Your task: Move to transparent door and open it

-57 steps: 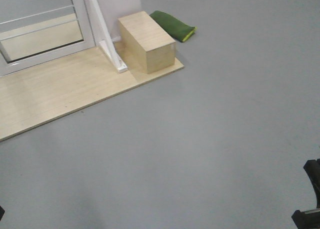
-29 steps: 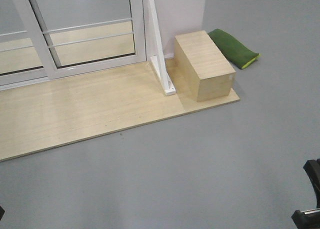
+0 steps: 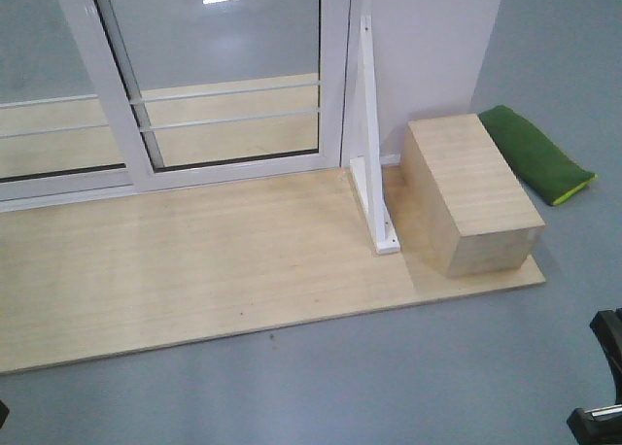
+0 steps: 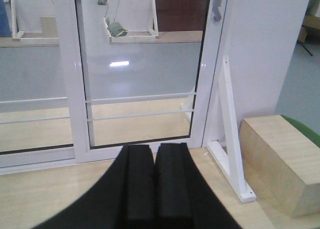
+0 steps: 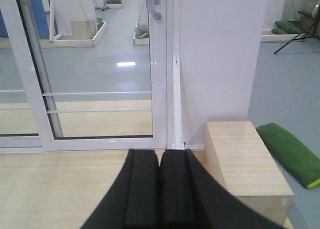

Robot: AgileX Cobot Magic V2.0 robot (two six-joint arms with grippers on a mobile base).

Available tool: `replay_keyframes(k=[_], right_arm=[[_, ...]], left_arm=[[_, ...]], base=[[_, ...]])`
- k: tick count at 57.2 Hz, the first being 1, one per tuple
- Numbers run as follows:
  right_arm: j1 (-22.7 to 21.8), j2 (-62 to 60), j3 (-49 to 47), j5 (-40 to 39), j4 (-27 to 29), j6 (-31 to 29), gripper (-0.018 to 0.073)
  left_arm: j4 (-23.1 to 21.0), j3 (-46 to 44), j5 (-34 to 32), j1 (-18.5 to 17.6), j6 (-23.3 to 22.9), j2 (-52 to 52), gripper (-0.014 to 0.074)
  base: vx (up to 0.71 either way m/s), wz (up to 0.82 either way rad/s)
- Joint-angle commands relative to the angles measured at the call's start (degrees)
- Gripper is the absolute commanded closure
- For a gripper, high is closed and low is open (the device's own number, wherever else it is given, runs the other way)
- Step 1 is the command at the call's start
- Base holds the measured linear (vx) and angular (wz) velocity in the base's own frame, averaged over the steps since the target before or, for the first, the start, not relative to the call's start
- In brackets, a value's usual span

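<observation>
The transparent door [image 3: 233, 66] is a clear-glass panel in a glossy white frame with thin white horizontal bars, and it stands at the back of a light wood platform [image 3: 194, 260]. Its curved grey handle [image 4: 216, 6] sits on the right stile and also shows in the right wrist view [image 5: 152, 4]. The door looks closed against the right jamb. My left gripper [image 4: 154, 149] is shut and empty, held well up in front of the platform and well short of the door. My right gripper [image 5: 160, 154] is also shut and empty, pointing at the door's right stile.
A similar glazed panel [image 3: 49, 85] stands to the left. A white triangular brace [image 3: 374, 154], a white wall panel [image 3: 428, 47], a wooden box [image 3: 471, 197] and a green cushion [image 3: 537, 155] are to the right. Grey floor [image 3: 389, 387] lies in front.
The door, platform and box have shifted right and lower in the front view and look nearer. The base has turned left toward the door. Both grippers stay shut.
</observation>
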Motion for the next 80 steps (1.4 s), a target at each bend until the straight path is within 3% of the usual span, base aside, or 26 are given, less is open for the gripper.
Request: replay_keyframes(k=[1,48,80], right_arm=[[-0.2,-0.8,0.8,-5.0,-0.1,0.1,0.0567],[-0.2,-0.8,0.8,-5.0,-0.1,0.1,0.0567],[-0.2,-0.8,0.8,-4.9,-0.1,0.1,0.0567]], left_arm=[[-0.2,1.7,-4.5,-0.2,-0.1,-0.8,0.0602],[-0.2,1.7,-4.5,-0.2,-0.1,-0.8,0.0602],[-0.2,1.7,-4.5,-0.2,-0.1,-0.8,0.0602]], base=[[0.54,0.19],[0.53,0.16],[0.33,0.0]])
